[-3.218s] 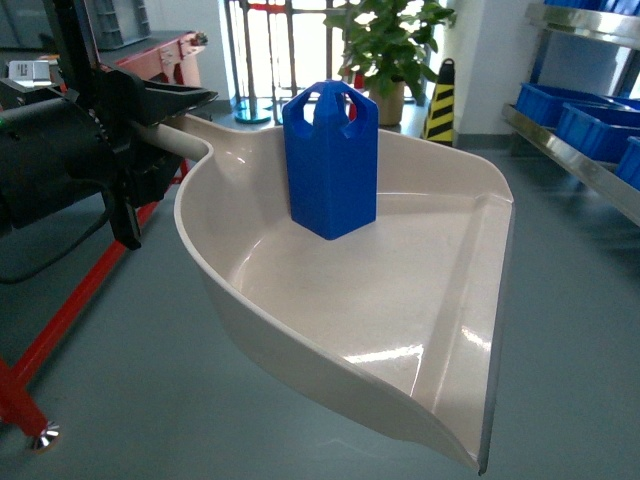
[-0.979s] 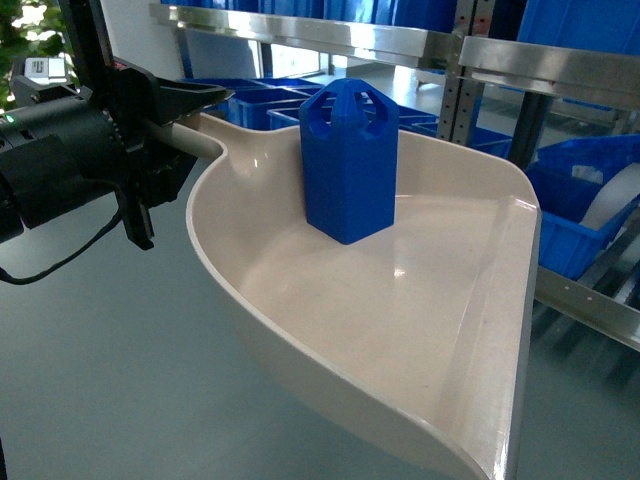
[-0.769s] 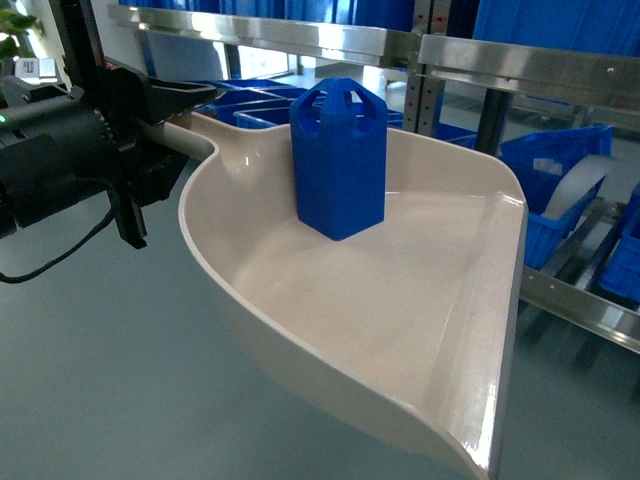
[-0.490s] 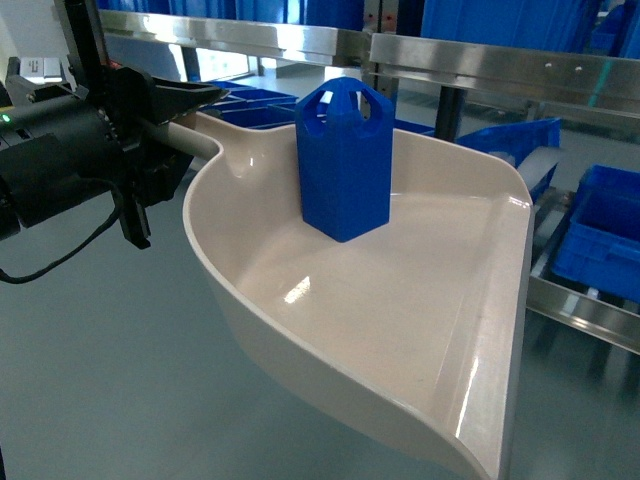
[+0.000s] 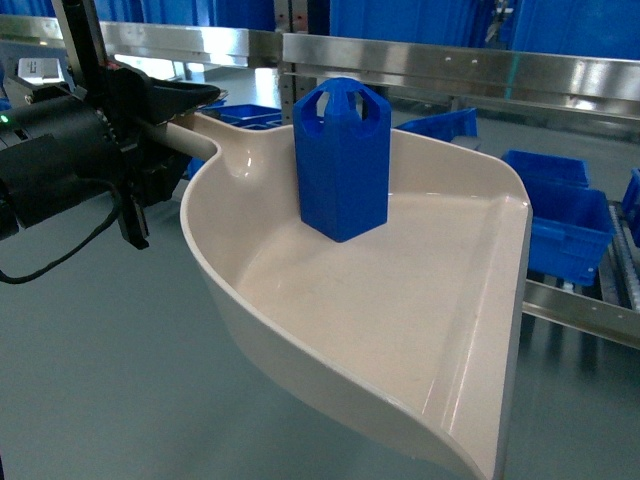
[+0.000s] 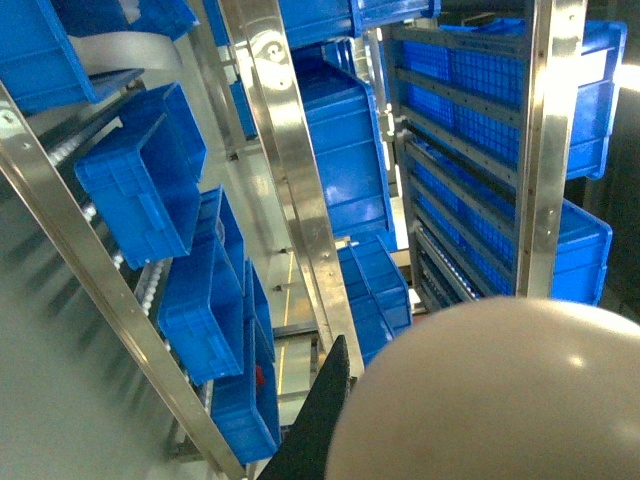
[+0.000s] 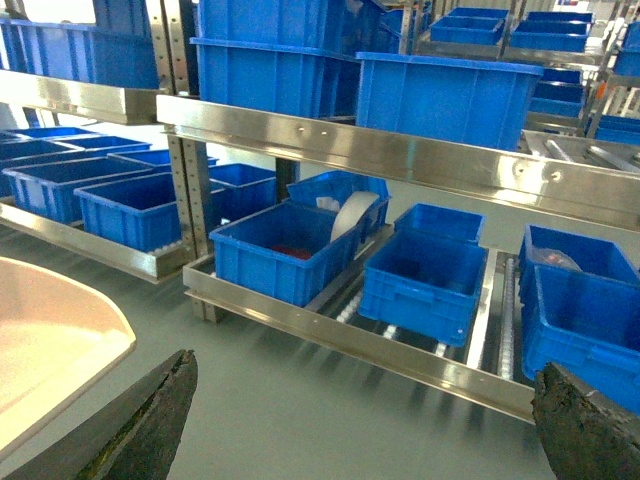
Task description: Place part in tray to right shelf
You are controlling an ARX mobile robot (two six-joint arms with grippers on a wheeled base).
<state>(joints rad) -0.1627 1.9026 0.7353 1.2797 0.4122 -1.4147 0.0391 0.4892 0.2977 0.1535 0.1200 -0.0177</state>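
The steel shelf [image 7: 420, 160] is the biggest thing in sight, a rack of stainless rails with screws along their flat fronts. In the right wrist view its lower level [image 7: 340, 335] carries blue crates [image 7: 290, 250] resting on rows of small white rollers [image 7: 505, 330], and further crates stand stacked on the rail above. In the head view the same rack runs behind the tray, its upper rail [image 5: 450, 70] crossing the top of the picture.

In front of the shelf, held up over the grey floor [image 5: 90, 360], is the beige tray [image 5: 400, 330], its flat lip turned toward the rack's lower rail and its handle [image 5: 175, 135] running away from it. The left gripper [image 5: 150, 135] has its fingers clamped on that handle; the left wrist view shows one dark finger [image 6: 315, 425] beside the tray's rounded back wall.

The blue part [image 5: 342, 155] stands upright inside the tray, toward the handle end of its floor and well back from the lip.

The right gripper [image 7: 365, 410] hangs before the shelf's lower level with its two dark fingers [image 7: 150, 415] spread wide apart, nothing between them.
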